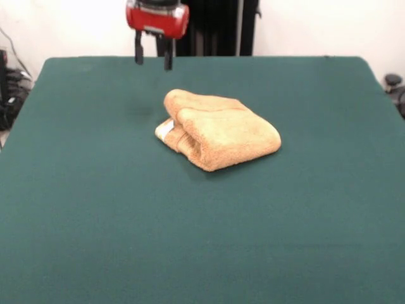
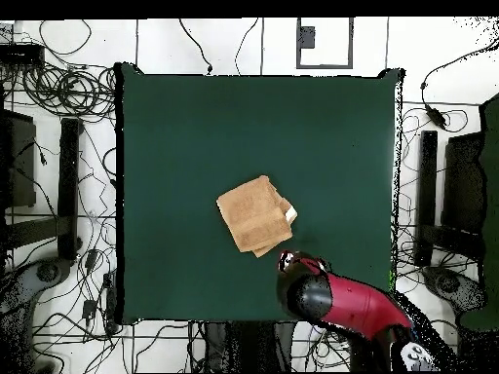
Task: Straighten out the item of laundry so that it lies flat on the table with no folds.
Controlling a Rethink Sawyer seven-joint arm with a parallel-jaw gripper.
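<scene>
The golden-tan towel [image 1: 215, 130] lies folded over itself in a thick bundle near the middle of the dark green table [image 1: 95, 209], with a small white tag at its left end. It shows in the overhead view as a tilted square [image 2: 255, 215] on the table [image 2: 175, 146]. My gripper [image 1: 152, 58] hangs from the red arm above the table's far side, up and to the left of the towel, apart from it. Its two dark fingers [image 1: 138, 54] stand apart and hold nothing. In the overhead view the gripper [image 2: 289, 263] is just below and to the right of the towel.
Cables and equipment stands [image 2: 58, 195] lie on the floor around the table. The black pedestal [image 1: 215, 28] stands behind the table's far edge. Bare green cloth surrounds the towel on all sides.
</scene>
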